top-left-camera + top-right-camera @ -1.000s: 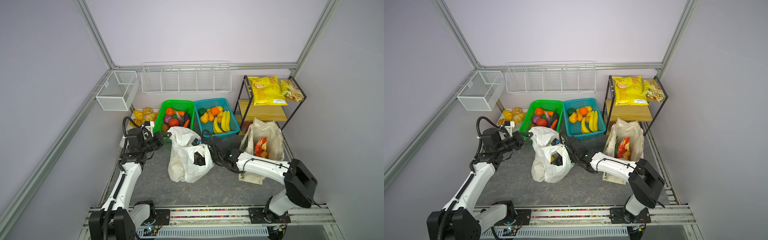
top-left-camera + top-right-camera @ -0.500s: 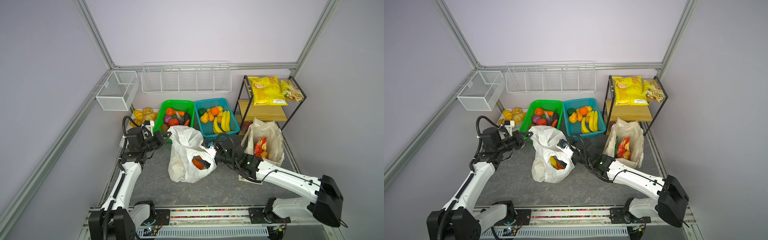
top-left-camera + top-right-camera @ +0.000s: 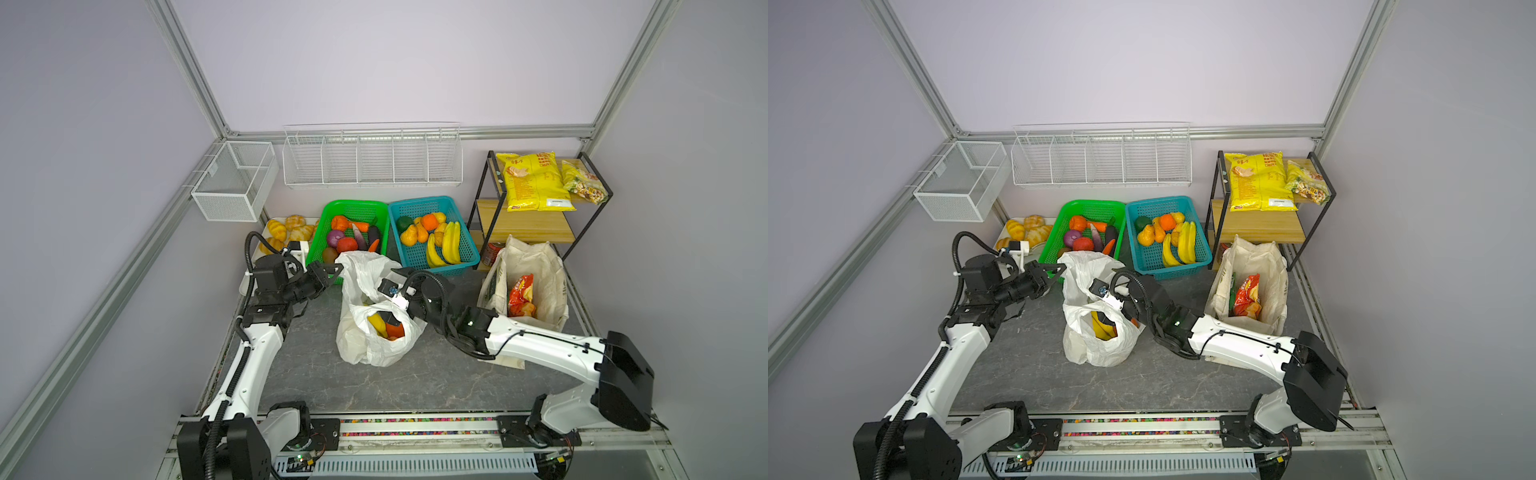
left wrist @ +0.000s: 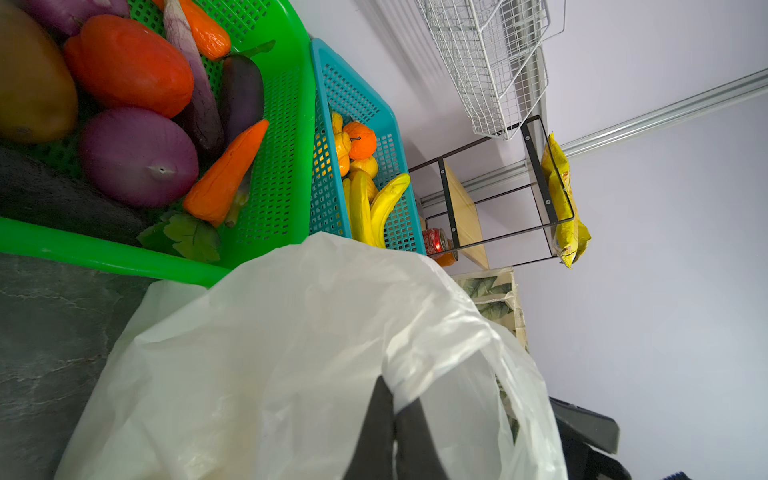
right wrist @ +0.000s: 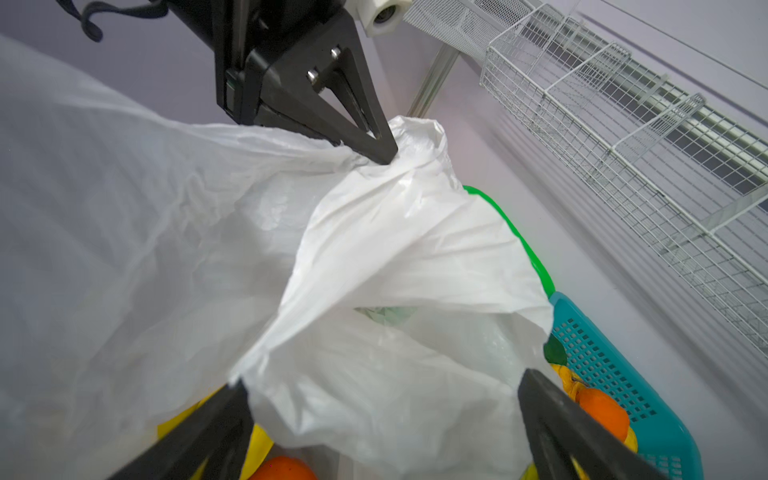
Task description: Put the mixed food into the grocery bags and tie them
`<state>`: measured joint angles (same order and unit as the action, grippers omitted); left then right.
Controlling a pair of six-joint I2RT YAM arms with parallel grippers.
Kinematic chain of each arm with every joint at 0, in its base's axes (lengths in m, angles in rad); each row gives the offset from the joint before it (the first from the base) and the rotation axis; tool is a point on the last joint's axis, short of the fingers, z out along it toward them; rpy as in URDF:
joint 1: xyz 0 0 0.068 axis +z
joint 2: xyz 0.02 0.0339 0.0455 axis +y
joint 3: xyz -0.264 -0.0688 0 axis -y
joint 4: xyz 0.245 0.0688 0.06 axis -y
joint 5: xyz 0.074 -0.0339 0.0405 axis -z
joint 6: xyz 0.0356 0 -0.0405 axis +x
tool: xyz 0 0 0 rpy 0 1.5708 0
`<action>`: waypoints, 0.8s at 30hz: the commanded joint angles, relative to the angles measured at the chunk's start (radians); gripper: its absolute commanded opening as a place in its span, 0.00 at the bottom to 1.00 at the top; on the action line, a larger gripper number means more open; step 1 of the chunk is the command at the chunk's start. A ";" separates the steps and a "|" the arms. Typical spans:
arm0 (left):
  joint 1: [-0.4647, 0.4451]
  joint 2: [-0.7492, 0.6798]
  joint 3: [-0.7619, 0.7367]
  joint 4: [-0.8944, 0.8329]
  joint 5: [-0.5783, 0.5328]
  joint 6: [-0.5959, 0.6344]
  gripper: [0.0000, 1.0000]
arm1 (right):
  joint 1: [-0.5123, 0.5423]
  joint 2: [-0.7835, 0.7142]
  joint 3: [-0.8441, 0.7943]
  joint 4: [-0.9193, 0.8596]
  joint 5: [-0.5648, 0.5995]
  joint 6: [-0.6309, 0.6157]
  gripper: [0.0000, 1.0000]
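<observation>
White plastic bag (image 3: pixel 365 353) stood mid-table. Its upper rim is clamped by the left gripper (image 3: pixel 335 270) at the bag's 11 o'clock and held raised. The right gripper (image 5: pixel 382 380) is found at the bag mouth, jaws spread wide (nothing gripped, one finger inside). Yellow toy banana (image 3: pixel 375 322) and orange toy fruit (image 3: pixel 395 331) are lodged in the bag. Canvas tote (image 3: pixel 540 270), a red snack packet (image 3: pixel 519 291) inside, is set at 3 o'clock

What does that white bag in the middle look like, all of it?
The white plastic bag is thin, crinkly, translucent, slumped on the grey table. Its gaping mouth shows a yellow banana and an orange fruit. The left gripper pinches its raised top edge; the open right gripper reaches into its mouth.
</observation>
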<state>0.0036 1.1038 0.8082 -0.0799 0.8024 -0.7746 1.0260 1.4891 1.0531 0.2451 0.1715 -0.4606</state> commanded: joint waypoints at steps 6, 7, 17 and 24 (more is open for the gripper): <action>-0.004 0.005 0.067 -0.068 -0.014 0.050 0.12 | -0.064 -0.002 0.049 -0.028 -0.155 0.089 0.25; -0.004 -0.002 0.081 -0.105 -0.035 0.077 0.21 | -0.106 -0.020 0.044 -0.040 -0.231 0.172 0.19; -0.059 -0.296 0.115 -0.179 -0.236 0.327 0.66 | -0.315 0.020 0.137 -0.144 -0.689 0.776 0.07; -0.539 -0.462 0.186 -0.343 -0.522 0.674 0.69 | -0.365 0.041 0.186 -0.193 -0.731 0.853 0.07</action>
<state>-0.4068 0.6376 0.9360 -0.3069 0.4438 -0.3122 0.6731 1.5089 1.2076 0.0872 -0.4961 0.3145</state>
